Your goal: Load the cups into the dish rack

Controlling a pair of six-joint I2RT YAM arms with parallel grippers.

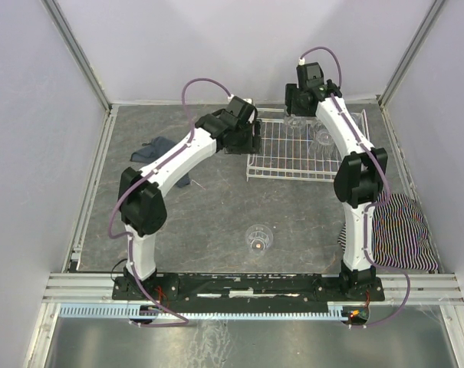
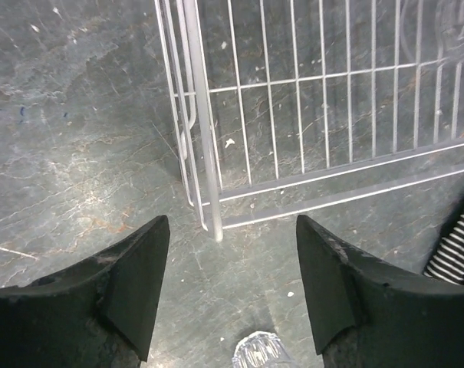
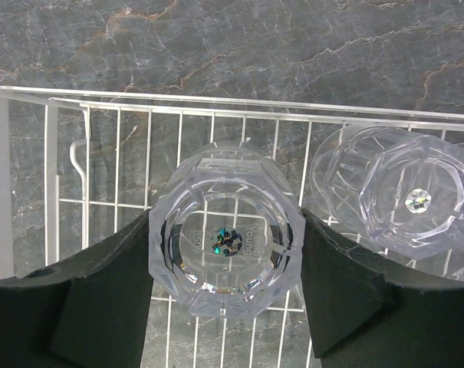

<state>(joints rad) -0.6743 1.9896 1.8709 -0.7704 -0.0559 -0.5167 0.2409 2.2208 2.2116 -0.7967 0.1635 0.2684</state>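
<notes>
The white wire dish rack (image 1: 293, 165) sits at the far right of the table. My right gripper (image 1: 297, 115) is over its far left corner and is shut on a clear faceted cup (image 3: 226, 239). The cup is base up, with a finger touching each side. A second cup (image 3: 404, 199) stands upside down in the rack just to its right. My left gripper (image 1: 243, 139) is open and empty beside the rack's left edge (image 2: 205, 115). One more cup (image 1: 258, 238) stands on the table at the near middle. It also shows in the left wrist view (image 2: 260, 351).
A black-and-white striped cloth (image 1: 400, 230) lies at the near right beside the right arm. A crumpled blue-grey cloth (image 1: 159, 149) lies at the far left. Grey walls and metal rails enclose the dark stone-look table (image 1: 216, 215).
</notes>
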